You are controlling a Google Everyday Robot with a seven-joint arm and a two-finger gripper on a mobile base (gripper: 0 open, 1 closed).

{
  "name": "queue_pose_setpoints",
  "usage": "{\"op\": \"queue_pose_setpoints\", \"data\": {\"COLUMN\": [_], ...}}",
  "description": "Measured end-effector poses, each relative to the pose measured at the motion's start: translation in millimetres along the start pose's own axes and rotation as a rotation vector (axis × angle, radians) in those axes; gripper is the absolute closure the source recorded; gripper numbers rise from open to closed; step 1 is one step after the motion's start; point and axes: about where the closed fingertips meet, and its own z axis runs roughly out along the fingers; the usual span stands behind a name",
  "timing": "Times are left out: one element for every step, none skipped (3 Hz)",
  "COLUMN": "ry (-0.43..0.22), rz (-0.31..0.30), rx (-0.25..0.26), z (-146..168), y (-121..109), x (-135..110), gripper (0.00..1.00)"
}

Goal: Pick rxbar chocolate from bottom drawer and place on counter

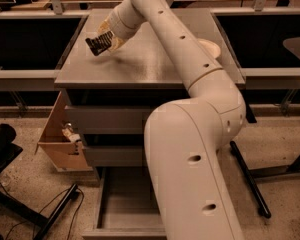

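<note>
The robot's two-finger claw (99, 42) was shut tight on the small flat black snack bar (94, 47), its long side tipped down-left, hanging over the left part of the big flat grey counter (150, 66).

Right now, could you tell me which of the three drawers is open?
The bottom drawer, pulled out, floor showing; the two above are shut. The gripper holds the rxbar chocolate above the counter.

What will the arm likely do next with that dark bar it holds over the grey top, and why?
Probably lower the tool a little and release. It holds the rxbar chocolate just above the left side of the counter, apparently not touching, and the bottom drawer stands open below, so only the set-down seems left.
</note>
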Motion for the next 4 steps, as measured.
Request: {"op": "queue_pose_setpoints", "data": {"ry": [-0.007, -0.007, -0.007, -0.008], "rz": [0.010, 0.010, 0.010, 0.010], "rx": [-0.019, -0.019, -0.019, -0.019], "z": [20.0, 20.0, 20.0, 20.0], "y": [10.3, 10.3, 10.3, 10.2], "x": [3.2, 3.2, 3.2, 3.1], "gripper": [0.83, 0.60, 0.37, 0.14]}}
